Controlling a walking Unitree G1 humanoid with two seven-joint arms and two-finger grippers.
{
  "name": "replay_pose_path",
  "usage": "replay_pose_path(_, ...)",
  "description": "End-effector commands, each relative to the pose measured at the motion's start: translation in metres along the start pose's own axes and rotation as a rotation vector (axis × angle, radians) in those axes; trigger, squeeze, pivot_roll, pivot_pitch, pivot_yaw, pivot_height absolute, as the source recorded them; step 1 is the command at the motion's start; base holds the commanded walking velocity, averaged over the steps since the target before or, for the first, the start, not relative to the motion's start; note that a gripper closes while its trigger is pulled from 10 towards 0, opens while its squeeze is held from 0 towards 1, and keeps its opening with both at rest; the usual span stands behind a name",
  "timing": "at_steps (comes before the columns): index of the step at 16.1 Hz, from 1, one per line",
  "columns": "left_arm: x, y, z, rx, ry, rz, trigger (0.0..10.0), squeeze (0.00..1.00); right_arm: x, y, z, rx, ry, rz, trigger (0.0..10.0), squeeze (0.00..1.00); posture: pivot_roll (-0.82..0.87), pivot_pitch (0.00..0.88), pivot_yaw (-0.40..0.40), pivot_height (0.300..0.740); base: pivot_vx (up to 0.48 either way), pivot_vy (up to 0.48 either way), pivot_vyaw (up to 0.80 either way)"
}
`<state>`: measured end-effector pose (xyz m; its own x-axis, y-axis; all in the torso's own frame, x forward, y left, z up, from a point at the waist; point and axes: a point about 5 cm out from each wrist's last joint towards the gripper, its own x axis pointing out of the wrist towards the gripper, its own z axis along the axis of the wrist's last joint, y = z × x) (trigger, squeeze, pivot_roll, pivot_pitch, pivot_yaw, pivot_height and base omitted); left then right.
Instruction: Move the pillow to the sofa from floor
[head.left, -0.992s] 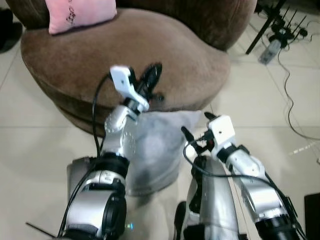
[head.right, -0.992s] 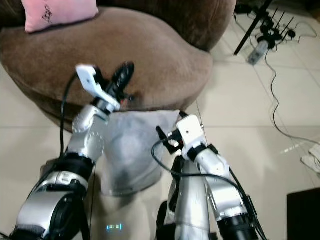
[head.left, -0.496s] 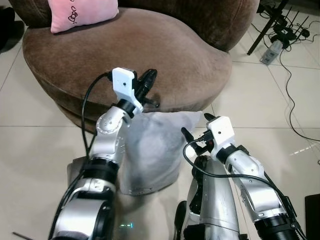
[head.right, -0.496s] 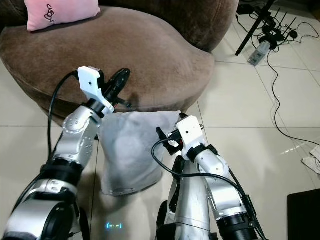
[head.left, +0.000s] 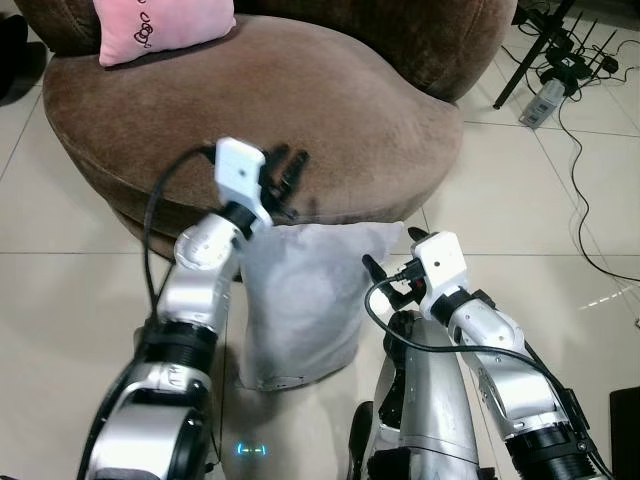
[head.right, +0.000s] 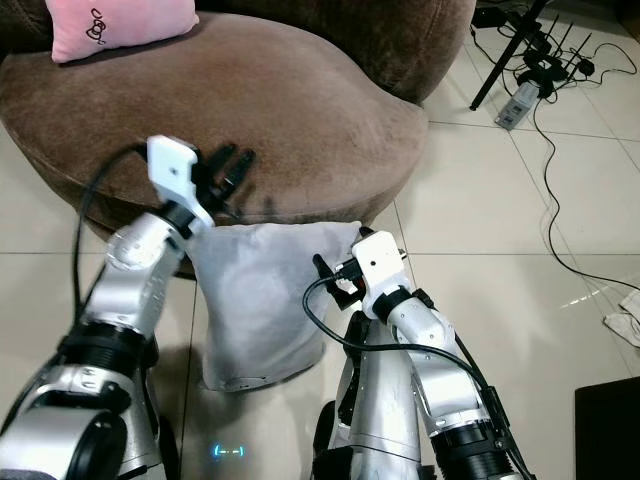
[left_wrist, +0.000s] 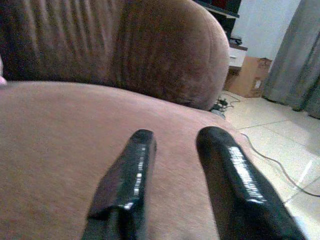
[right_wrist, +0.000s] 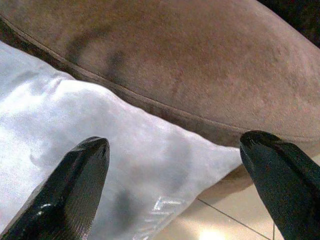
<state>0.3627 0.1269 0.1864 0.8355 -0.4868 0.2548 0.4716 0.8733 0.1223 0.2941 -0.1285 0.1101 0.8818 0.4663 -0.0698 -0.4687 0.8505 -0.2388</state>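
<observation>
Pillow: pale grey fabric pillow (head.left: 300, 300) stands on tiled floor (head.left: 60, 300), leaning against brown velvet sofa (head.left: 330, 110).
Change: left claw (head.left: 285, 170), fingers slightly spread and empty, has dropped lower over the seat edge since a second ago; pillow ungrasped.
Right claw (right_wrist: 175, 165): spread wide at the pillow's corner.
Room: seat open; pink cushion (head.left: 160, 25) at its back; cables (head.left: 590, 150) well apart.

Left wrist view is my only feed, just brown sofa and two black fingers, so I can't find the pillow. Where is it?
Observer: The grey pillow lies on the tiled floor, leaning against the sofa's front edge.
Operator: Where's my left gripper?
Observer: The left gripper sits above the pillow's top edge, over the seat.
Operator: And the right one?
Observer: The right gripper is open, at the pillow's right corner.
</observation>
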Motion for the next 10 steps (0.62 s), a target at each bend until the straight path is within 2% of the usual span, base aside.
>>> replay_pose_path(1,0.0026,-0.0076,-0.0003,0.018,0.011,-0.034,10.0,1.00,-0.0035,-0.0043,-0.0069,0.004,0.023,-0.020,10.0,0.00,-0.07,0.184,-0.172,0.416,0.000,0.000,0.00)
replay_pose_path(3,-0.0004,-0.0127,-0.0081,0.034,0.037,-0.038,10.0,1.00,-0.0037,-0.0046,-0.0074,0.003,0.025,-0.023,10.0,0.00,-0.07,0.184,-0.172,0.416,0.000,0.000,0.00)
replay_pose_path(7,-0.0007,-0.0135,-0.0006,0.035,-0.005,-0.039,10.0,1.00,-0.0043,-0.0060,-0.0077,0.000,0.024,-0.027,10.0,0.00,-0.08,0.191,-0.177,0.416,0.000,0.000,0.00)
replay_pose_path(10,-0.0052,-0.0175,-0.0022,0.056,0.017,-0.097,10.0,1.00,-0.0045,-0.0063,-0.0078,-0.003,0.022,-0.027,10.0,0.00,-0.08,0.197,-0.174,0.416,0.000,0.000,0.00)
